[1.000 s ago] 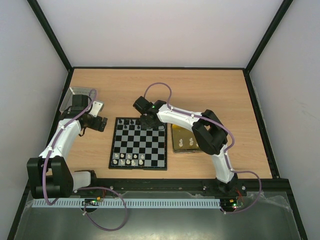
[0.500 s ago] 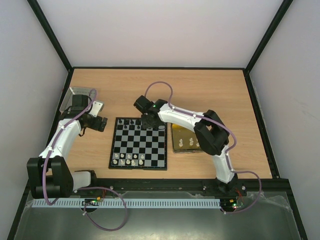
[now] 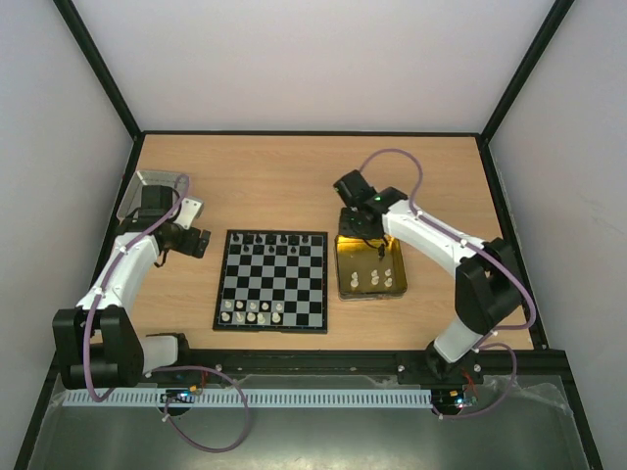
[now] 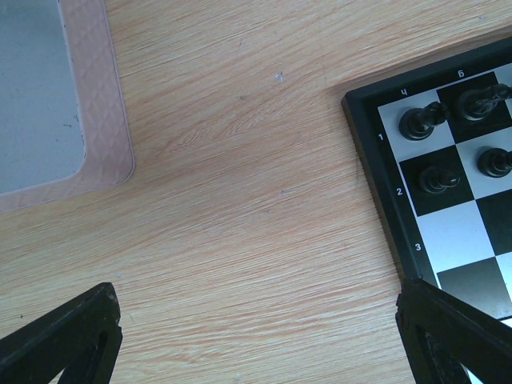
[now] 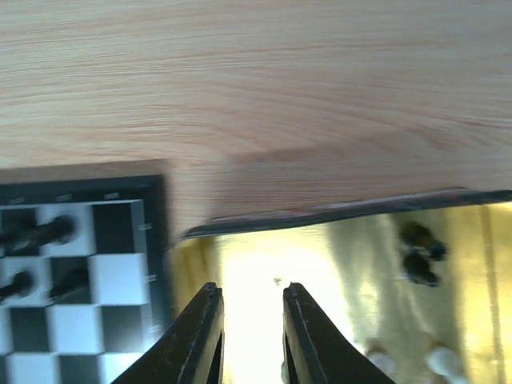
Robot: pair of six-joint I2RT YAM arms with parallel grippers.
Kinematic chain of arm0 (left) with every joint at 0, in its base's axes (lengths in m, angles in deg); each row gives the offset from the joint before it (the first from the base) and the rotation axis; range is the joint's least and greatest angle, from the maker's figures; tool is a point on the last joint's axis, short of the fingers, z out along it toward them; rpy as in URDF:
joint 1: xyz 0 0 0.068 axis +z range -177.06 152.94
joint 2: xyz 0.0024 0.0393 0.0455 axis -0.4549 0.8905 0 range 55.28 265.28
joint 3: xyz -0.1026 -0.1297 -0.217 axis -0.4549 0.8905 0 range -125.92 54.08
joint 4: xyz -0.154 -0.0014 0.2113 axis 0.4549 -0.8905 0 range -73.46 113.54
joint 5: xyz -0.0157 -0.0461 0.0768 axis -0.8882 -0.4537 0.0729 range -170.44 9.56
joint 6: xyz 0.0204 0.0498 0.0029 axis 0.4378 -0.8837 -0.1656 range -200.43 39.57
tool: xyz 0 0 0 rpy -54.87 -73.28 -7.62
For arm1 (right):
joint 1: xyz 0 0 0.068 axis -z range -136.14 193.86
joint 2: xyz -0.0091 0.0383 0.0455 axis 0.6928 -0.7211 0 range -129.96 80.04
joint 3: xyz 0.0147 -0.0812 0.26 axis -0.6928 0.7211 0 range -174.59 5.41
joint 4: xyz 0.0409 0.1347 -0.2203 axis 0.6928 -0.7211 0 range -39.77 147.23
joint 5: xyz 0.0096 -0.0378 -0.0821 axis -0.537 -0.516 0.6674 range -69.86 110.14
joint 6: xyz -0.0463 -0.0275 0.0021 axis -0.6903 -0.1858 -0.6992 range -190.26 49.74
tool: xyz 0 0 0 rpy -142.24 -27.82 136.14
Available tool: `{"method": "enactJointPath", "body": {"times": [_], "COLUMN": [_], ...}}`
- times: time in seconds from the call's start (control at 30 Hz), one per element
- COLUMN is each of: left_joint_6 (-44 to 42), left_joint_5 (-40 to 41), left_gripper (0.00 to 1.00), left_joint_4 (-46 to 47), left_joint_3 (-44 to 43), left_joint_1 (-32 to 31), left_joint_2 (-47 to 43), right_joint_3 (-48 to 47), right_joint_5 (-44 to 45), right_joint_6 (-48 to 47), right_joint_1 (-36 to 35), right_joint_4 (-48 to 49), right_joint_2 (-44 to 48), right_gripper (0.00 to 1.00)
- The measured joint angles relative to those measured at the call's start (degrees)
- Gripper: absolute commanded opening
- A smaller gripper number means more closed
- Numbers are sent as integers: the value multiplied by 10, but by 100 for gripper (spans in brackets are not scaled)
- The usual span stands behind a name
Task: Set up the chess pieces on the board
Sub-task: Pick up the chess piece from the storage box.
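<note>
The right end effector (image 5: 250, 294), narrowly apart and empty, is being poised over the gold tray (image 3: 392, 257) beside the board (image 3: 271, 284), likely for fetching chess pieces (image 3: 369, 280); the left end effector (image 4: 256, 296) is being held wide apart.

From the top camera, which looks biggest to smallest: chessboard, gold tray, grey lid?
1. board
2. gold tray and grey lid look alike; the left arm hides part of the lid.
</note>
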Motion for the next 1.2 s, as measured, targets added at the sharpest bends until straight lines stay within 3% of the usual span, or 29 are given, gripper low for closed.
{"method": "enactJointPath", "body": {"times": [0.17,0.57,1.2], "left_joint_6": [0,0,0], "left_joint_5": [0,0,0], "left_gripper": [94,94,94], "left_joint_4": [0,0,0], "left_joint_3": [0,0,3], "left_joint_1": [0,0,0], "left_joint_2": [0,0,0], "right_joint_3": [59,113,136], "right_joint_5": [10,15,5], "right_joint_6": [-1,-9,-19], "right_joint_1": [56,113,138], "right_joint_4": [0,23,72], "right_joint_2": [11,6,-22], "right_gripper": [22,22,18]}}
